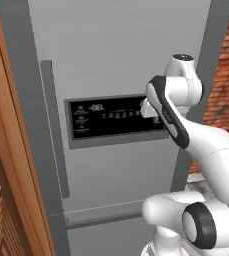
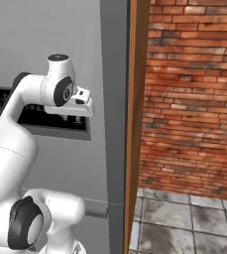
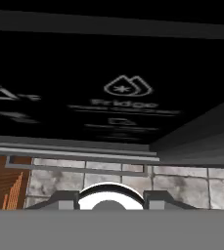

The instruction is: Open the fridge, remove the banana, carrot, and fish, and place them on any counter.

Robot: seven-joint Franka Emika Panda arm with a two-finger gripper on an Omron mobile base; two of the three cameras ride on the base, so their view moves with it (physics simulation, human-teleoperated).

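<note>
a: left base view, item one?
b: fridge (image 1: 116,50), door shut, long handle (image 1: 56,130) at left, black panel (image 1: 113,120) mid-door; arm's hand against the panel's right end.
a: right base view?
b: gripper (image 2: 75,118) pointing down just before the panel (image 2: 35,119); brick wall (image 2: 194,89) at right.
a: hand view?
b: panel (image 3: 108,83) close overhead, floor tiles (image 3: 182,180) beyond. fingers' gap: cannot tell.

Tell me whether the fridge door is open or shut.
Shut: the fridge door lies flush, its handle untouched, with no interior showing.
</note>
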